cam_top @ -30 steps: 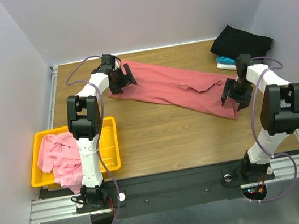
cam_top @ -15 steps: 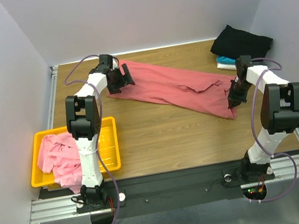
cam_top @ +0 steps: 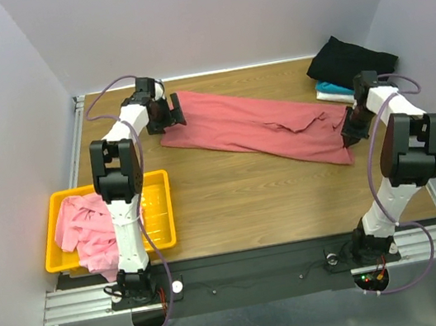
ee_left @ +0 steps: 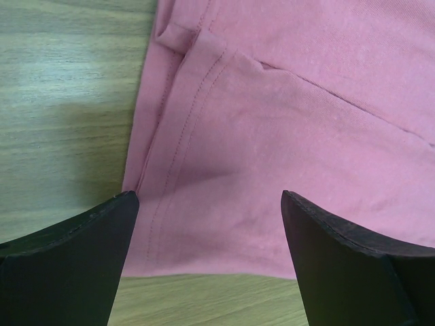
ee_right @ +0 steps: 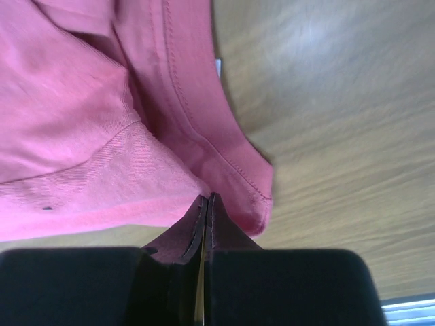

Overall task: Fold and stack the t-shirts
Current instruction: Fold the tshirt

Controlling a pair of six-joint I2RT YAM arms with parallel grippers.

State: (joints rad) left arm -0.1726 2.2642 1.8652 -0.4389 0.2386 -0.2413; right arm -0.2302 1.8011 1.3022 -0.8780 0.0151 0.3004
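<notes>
Right gripper [ee_right: 206, 202] tight on dusty-red t-shirt [ee_right: 75, 102] hem — pinched edge hidden.

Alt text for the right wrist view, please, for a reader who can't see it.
The right gripper has its fingers shut on the edge of the dusty-red t-shirt, beside its stitched hem corner. The shirt lies on the wooden table, bare at right.

surface: wooden table [cam_top: 232, 194], pale plank grain | middle: dusty-red t-shirt [cam_top: 236, 122] lying flat, slanting from the far left toward the right edge | far-right corner: black t-shirt [cam_top: 352, 65] bunched, partly over a teal-and-white cloth [cam_top: 328, 93] | near-left: yellow basket [cam_top: 158, 215] at the table's near edge
</notes>
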